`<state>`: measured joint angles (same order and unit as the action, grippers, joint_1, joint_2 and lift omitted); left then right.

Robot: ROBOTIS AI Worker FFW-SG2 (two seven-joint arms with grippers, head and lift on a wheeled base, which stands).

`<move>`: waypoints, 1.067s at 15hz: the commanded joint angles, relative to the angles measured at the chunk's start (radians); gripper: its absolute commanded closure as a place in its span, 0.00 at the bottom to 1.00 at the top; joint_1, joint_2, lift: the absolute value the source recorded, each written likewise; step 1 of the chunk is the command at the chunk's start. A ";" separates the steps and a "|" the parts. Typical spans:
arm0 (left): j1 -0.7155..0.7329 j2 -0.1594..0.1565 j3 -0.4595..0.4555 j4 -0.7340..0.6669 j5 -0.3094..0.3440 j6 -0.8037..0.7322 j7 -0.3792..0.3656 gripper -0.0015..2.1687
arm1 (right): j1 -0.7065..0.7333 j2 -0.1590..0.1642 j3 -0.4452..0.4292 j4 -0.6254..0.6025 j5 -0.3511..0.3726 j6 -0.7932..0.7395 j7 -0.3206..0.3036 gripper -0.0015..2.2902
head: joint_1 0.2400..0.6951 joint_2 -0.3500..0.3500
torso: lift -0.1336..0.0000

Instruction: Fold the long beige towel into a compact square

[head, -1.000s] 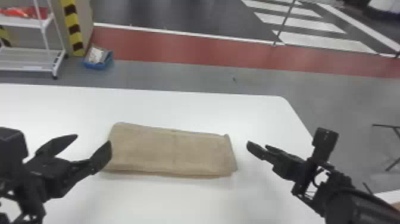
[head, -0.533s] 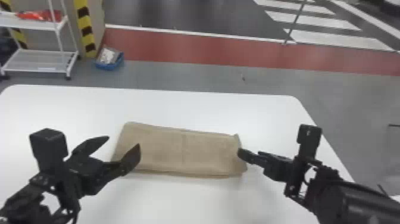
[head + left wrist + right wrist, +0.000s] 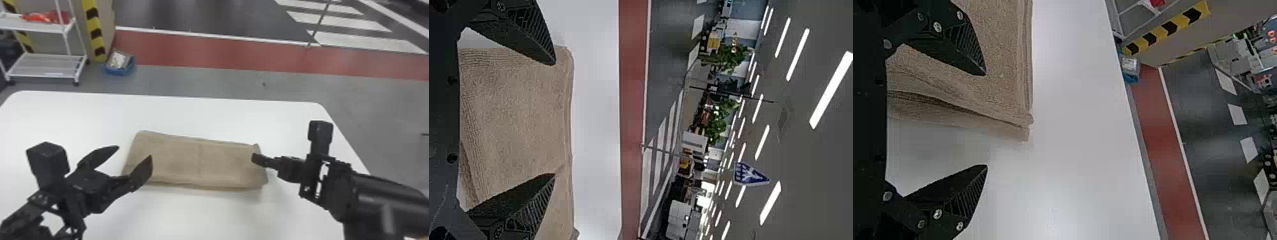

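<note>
Beige towel (image 3: 198, 164) lies folded on a white tabletop (image 3: 204, 118); left gripper (image 3: 134, 151) and right gripper (image 3: 255, 158) both have fingers spread apart.

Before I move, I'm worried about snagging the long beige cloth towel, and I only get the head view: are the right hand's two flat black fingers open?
Observer: Yes. In the right wrist view, the right hand has its fingers wide apart.

Operator: How does the towel's end by it look, tight or loose?

Observer: Loose: the right wrist view shows a dark gap between layers of the towel there.

Operator: Any grip texture on the left?

Observer: Yes, the left wrist view shows ridged inner faces on the left hand.
</note>
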<state>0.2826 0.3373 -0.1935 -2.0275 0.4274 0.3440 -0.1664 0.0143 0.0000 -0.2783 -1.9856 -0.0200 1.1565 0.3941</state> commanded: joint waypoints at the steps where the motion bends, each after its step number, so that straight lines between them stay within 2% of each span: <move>1: 0.017 0.000 0.011 -0.016 0.001 -0.004 -0.002 0.04 | -0.016 0.001 0.018 0.022 0.014 0.024 0.000 0.13 | 1.00 0.22 | 0.07; 3: 0.018 -0.001 0.009 -0.016 0.001 -0.004 -0.002 0.04 | -0.030 0.001 0.030 0.042 0.029 0.033 0.003 0.13 | 1.00 0.23 | 0.07; 5: 0.027 0.000 0.005 -0.019 0.001 -0.026 -0.004 0.05 | -0.037 0.001 0.031 0.060 0.029 0.033 0.015 0.18 | 1.00 0.24 | 0.07; 7: 0.037 -0.001 0.009 -0.023 0.001 -0.032 -0.004 0.05 | -0.050 0.001 0.036 0.080 0.031 0.052 0.017 0.18 | 1.00 0.25 | 0.07; 13: 0.041 0.000 0.020 -0.030 0.001 -0.032 -0.005 0.05 | -0.092 0.001 0.068 0.139 0.034 0.061 0.045 0.26 | 1.00 0.28 | 0.07; 16: 0.041 0.000 0.028 -0.031 0.001 -0.032 -0.007 0.05 | -0.105 0.001 0.067 0.148 0.034 0.058 0.063 0.42 | 1.00 0.30 | 0.07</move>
<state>0.3237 0.3375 -0.1697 -2.0576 0.4280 0.3122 -0.1733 -0.0866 0.0000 -0.2091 -1.8414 0.0149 1.2170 0.4553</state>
